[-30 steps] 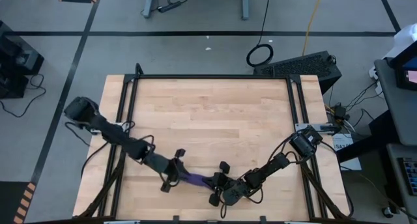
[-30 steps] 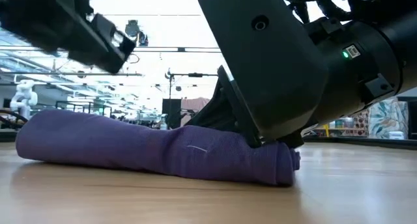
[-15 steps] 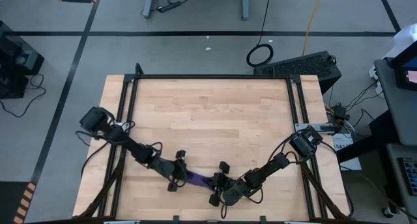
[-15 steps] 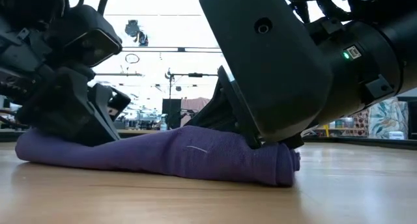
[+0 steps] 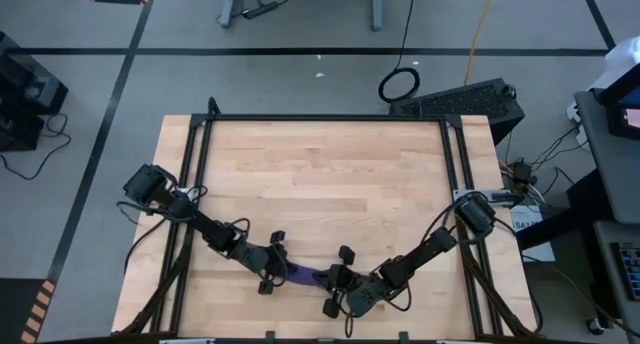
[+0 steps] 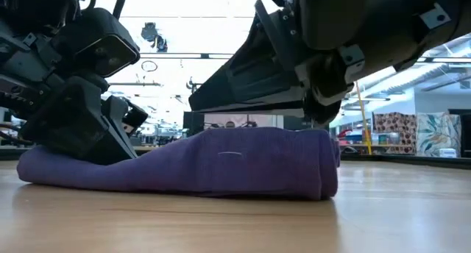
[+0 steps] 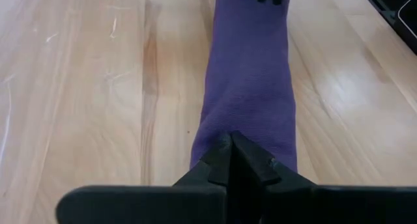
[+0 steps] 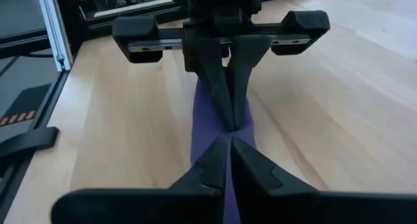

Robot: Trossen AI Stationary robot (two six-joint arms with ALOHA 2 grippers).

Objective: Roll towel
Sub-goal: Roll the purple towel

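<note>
The purple towel (image 6: 221, 165) lies near the table's front edge (image 5: 301, 275) as a long roll, its underside on the wood. My left gripper (image 7: 231, 140) is shut, with its tips down on the roll's left end (image 6: 81, 168). My right gripper (image 8: 229, 138) is shut and hovers just over the roll's right end (image 6: 316, 161). I cannot tell whether it still brushes the cloth. In the high view the two grippers, left (image 5: 281, 271) and right (image 5: 331, 280), face each other along the roll. My left gripper presses its shut fingertips (image 8: 231, 120) onto the top of the roll's left end (image 7: 225, 123), slanting down from the table's left side, along the roll. The cloth is dented under them and stays on the table. Whether cloth is caught between the tips does not show.
Bare wooden tabletop (image 5: 320, 174) stretches toward the far edge. Black frame rails (image 5: 198, 184) run along the table's left and right sides.
My left gripper has come down onto the roll's left end and flattened it. My right gripper has risen off the right end, which now stands thicker and more level than before. The roll has stayed in place on the table.
</note>
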